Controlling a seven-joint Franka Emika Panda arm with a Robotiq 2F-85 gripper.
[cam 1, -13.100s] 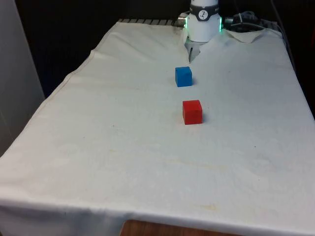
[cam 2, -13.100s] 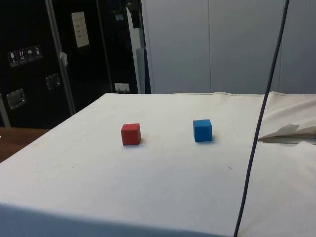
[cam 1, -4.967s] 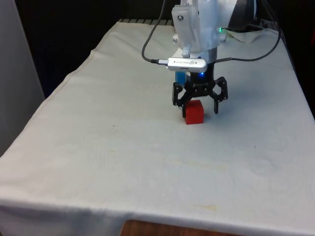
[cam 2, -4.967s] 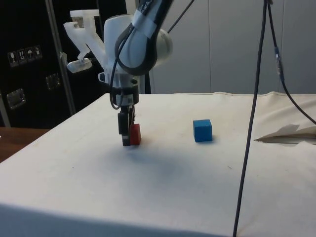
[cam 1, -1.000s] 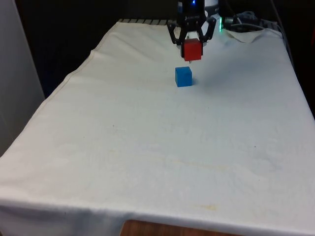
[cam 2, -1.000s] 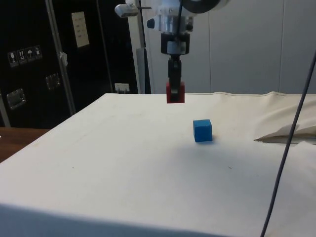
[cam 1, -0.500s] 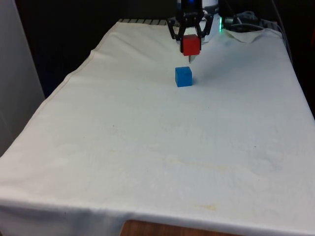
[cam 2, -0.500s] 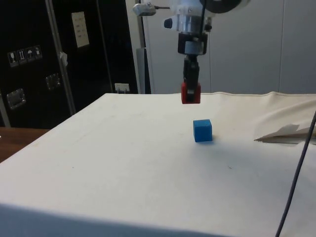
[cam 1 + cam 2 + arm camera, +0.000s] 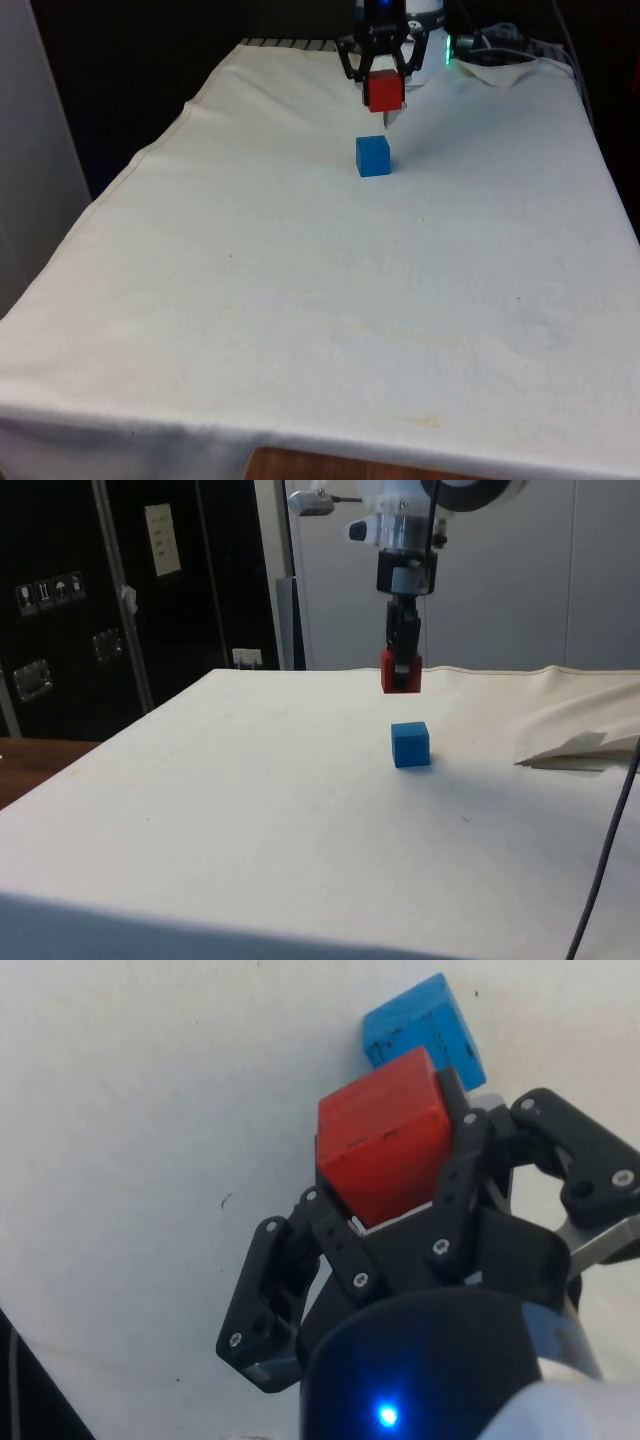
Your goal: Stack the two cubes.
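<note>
since half a second ago the pincer has carried the red cube further along the side view toward the blue cube; a second ago it was well short of it, now it sits nearly over it. blue cube has not shifted on the bench.

state now: pincer clamped on the red cube, fingers gripping two opposite faces, cube hanging below them in the air. in the side view the red cube is above the blue one and apart from it, offset a little toward the dark cabinets. in the front view the red cube reads above and slightly toward the front view's right of the blue cube. in the wrist view the red cube overlaps the near edge of the blue cube, and their edges look roughly parallel.

we judge the step in hand to be alignment before lowering. to do it well: we would finish the sideways travel until the red cube is centred over the blue in both fixed views, keep the faces square to each other, then descend straight and slowly. release only once the red cube rests flat on the blue top; an early release or an off-centre landing risks a tumble or nudging the blue cube.

containers: none on the bench, only white cloth and the two cubes.
</note>
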